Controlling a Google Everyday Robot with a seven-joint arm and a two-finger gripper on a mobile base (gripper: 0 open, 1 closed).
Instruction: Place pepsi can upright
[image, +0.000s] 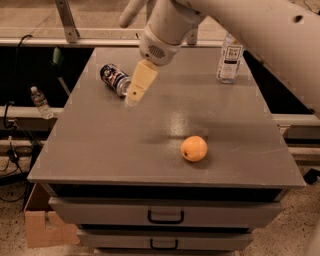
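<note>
The pepsi can (114, 78) is dark blue with red-white marks and silver rims. It lies on its side at the back left of the grey table top (100, 145). My gripper (133, 99) hangs from the white arm just right of the can, its cream tip close to the can's near end and well above the table. It holds nothing that I can see.
An orange (194, 148) lies front right of centre. A clear water bottle (230, 57) stands at the back right. Drawers with dark handles (165, 217) sit below the top. A cardboard box (42, 227) and another small bottle (40, 101) are at the left.
</note>
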